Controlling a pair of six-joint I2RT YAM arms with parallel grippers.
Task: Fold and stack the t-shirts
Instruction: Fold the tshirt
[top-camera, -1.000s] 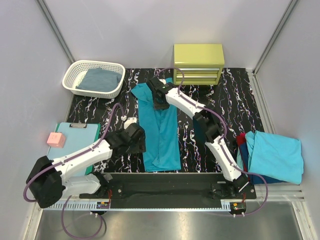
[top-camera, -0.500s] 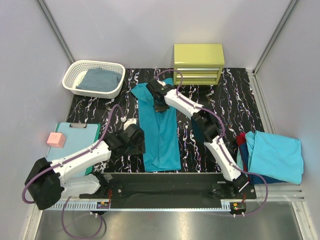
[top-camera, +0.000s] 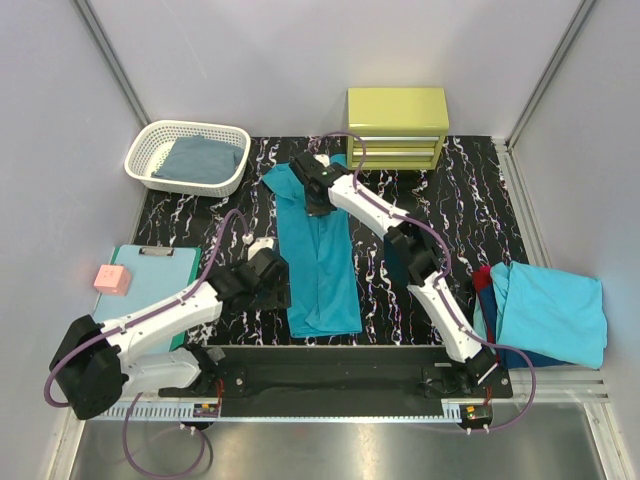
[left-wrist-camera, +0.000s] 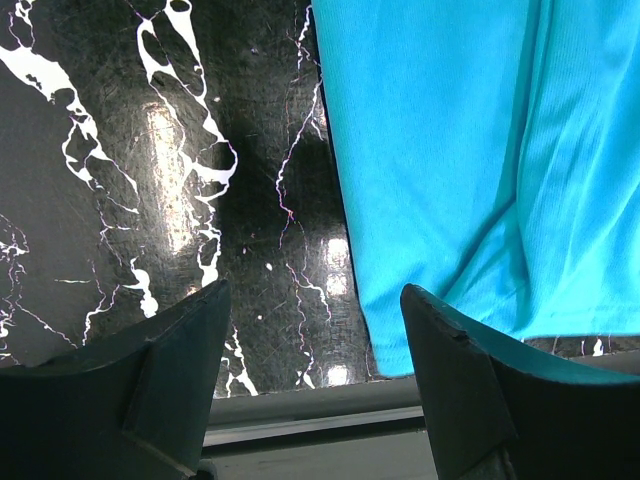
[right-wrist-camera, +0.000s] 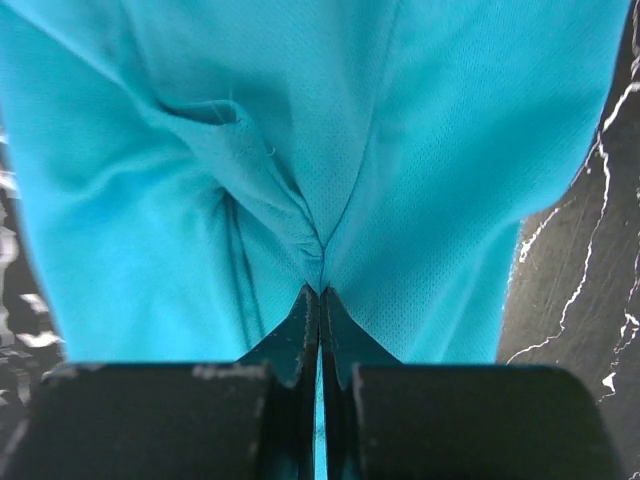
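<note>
1. Teal shirt (top-camera: 320, 265): lies flat as a long strip on the dark table (top-camera: 470, 210). It starts just left-front of the yellow drawer box (top-camera: 397, 125) and runs away from the box.
2. Right gripper (right-wrist-camera: 320, 300): fingers clenched on a pinch of teal cloth at the shirt end nearest the drawer box. Creases gather into the tips.
3. Left gripper (left-wrist-camera: 312, 300): fingers spread, holding nothing, low beside the hem corner farthest from the drawer box.
4. Step, as I judge it: straighten the strip with a small tug at the drawer-box end. Lift only a little, then let go. The left fingers could pin the hem against dragging.
5. Other shirts (top-camera: 555, 310): heaped well right-front of the drawer box.
6. Writing: none readable anywhere.
</note>
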